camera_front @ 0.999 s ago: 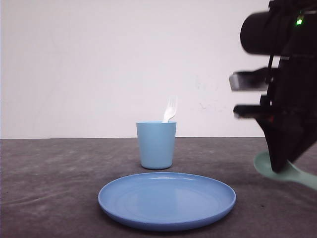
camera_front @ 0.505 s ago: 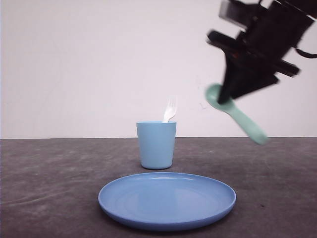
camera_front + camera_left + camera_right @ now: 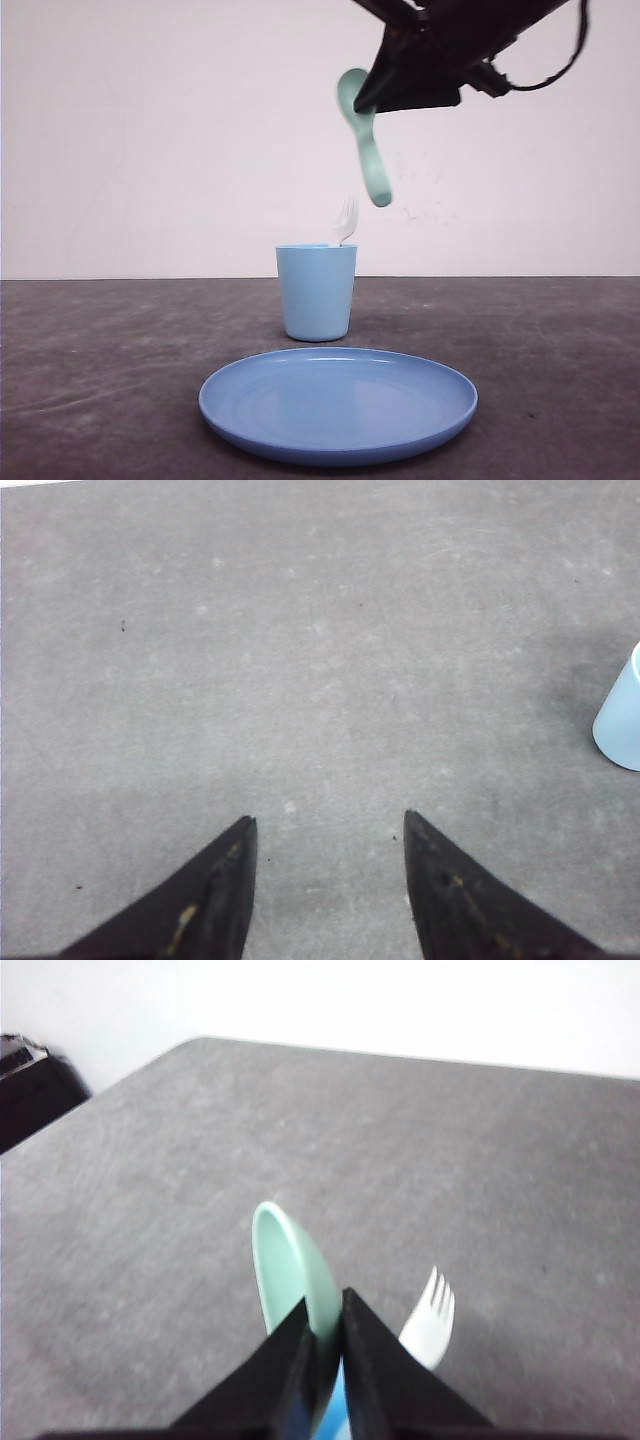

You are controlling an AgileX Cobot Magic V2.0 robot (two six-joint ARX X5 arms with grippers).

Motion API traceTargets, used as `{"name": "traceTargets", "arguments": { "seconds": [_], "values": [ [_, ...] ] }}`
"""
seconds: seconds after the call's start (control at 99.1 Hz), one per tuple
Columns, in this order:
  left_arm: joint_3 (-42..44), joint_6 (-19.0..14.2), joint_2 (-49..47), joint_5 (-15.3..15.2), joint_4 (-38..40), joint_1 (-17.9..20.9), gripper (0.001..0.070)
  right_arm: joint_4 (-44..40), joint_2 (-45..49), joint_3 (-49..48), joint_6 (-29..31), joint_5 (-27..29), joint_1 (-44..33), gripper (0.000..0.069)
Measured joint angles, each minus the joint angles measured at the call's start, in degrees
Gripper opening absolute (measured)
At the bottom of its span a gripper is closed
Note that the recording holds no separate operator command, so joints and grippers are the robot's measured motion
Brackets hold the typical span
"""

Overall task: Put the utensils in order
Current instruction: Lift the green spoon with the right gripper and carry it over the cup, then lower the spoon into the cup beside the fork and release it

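1. The right gripper (image 3: 368, 97) is up high in the front view, above the cup (image 3: 316, 292) and a bit to its right.
2. Its two black fingers (image 3: 290, 1355) are pinched tight on the green spoon (image 3: 364, 135).
3. The gripper holds the spoon near its round bowl end. The bowl is at the top and the handle hangs down, tilted a little to the right.
4. The tip of the handle is in the air above the cup's rim and not inside the cup.
5. In the right wrist view, the spoon's (image 3: 295, 1278) bowl sticks out past the fingertips, and the white fork (image 3: 429, 1320) shows just beside it, farther off.
6. The white fork (image 3: 344, 222) stands in the light blue cup. Its prongs point up over the rim and lean to the right.
7. The cup stands upright on the dark gray table (image 3: 100, 350), near the back.
8. A round blue plate (image 3: 337, 403) lies flat in front of the cup, close to it but not touching.
9. The left gripper (image 3: 328, 825) hangs over a bare part of the table. Its two dark fingers are spread wide with nothing between them.
10. In the left wrist view, a bit of the cup (image 3: 622, 720) peeks in at the edge, well away from the fingers.
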Motion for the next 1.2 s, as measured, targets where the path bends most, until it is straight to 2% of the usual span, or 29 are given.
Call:
{"name": "traceTargets", "arguments": {
  "seconds": [0.575,0.919,1.201],
  "values": [
    [0.0,0.0,0.0,0.0,0.0,0.0,0.0276,1.2,19.8,18.6,-9.8,1.1,1.4,0.0026],
    [0.0,0.0,0.0,0.0,0.0,0.0,0.0276,1.0,25.5,19.2,-14.6,3.1,3.1,0.0026],
    [0.0,0.0,0.0,0.0,0.0,0.0,0.0276,-0.1,27.6,19.2,-15.3,3.7,3.1,0.0026]
  ]
}}
